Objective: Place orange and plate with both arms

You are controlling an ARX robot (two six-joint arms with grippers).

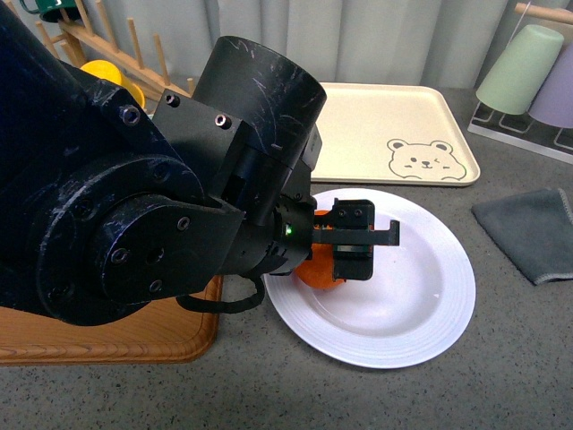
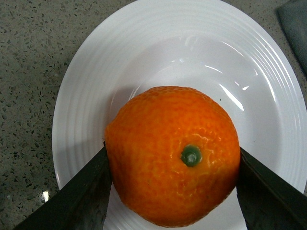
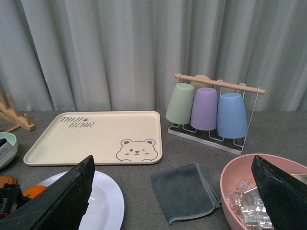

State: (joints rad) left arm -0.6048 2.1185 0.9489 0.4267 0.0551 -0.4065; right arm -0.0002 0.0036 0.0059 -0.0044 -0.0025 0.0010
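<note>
Table (image 1: 501, 376): grey and speckled; it carries everything here.
Plate (image 1: 421, 296): white, lying flat on the table just in front of the bear tray (image 1: 376, 125), with its left edge by a wooden board (image 1: 107, 336).
Left gripper (image 1: 356, 242): reaches over the left part of the plate; its jaws are opening around the orange, one finger on each side.
Orange (image 2: 172, 153): between the left jaws over the plate's well, nearer the left rim than the middle, green stem mark facing the wrist. It is round, so it has no long axis to line up.
Right gripper (image 3: 172, 165): jaws spread wide and holding nothing; it is well apart from the orange, so the left arm is the nearer one.
Deciding relation: the orange's height over the plate. I cannot tell whether it rests on the plate or hangs just above; if it hangs, it may roll when let go.
Views: the left wrist view shows the left jaws and the stem. The front view shows where the orange sits over the plate. Only the right wrist view shows the right jaws.
</note>
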